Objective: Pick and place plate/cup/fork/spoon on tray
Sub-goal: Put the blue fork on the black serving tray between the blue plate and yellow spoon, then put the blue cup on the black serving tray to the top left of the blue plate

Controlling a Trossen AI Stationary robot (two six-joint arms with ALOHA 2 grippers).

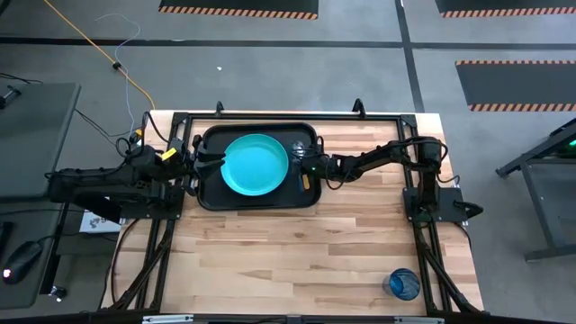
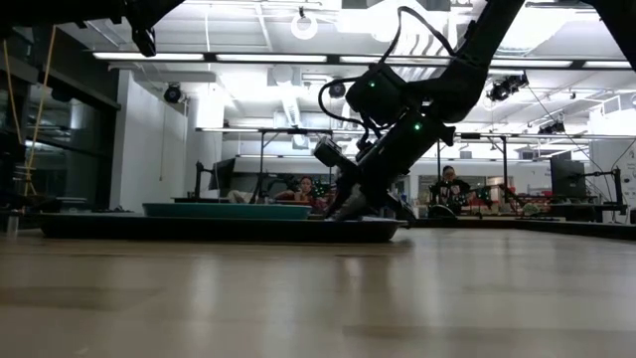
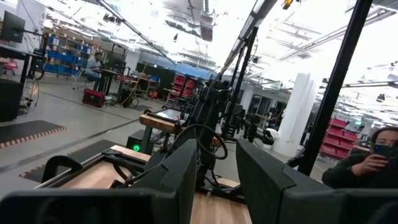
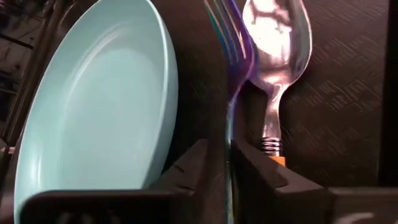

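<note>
Fork (image 4: 233, 50) lies on the black tray (image 1: 209, 191), on the tray's right part, just right of the turquoise plate (image 1: 256, 164) and just left of the spoon (image 4: 275, 37), running alongside it. Right wrist view: fork's purple metallic head points away from the right gripper (image 1: 306, 167), its thin stem runs back into the narrow gap between the gripper fingers (image 4: 186, 171). Fingers sit close on either side of the stem with a slim gap; cannot tell if they grip it or have let go. Spoon's silver bowl rests on the tray floor, orange handle start showing just beside the gripper's other finger.

High view: right gripper low over the tray's right end, arm reaching in from the right side of the counter (image 1: 297, 252). Low view: same gripper tip down at the tray rim.

Plate sits in the tray middle, flat. Cup (image 1: 403, 284) stands on the counter at the near right corner, well apart from the tray and both grippers.

Left gripper (image 1: 194, 162) waits at the tray's left end; in the left wrist view its fingers (image 3: 180, 174) stand apart with nothing between them.

People sit in the room beyond the counter.
</note>
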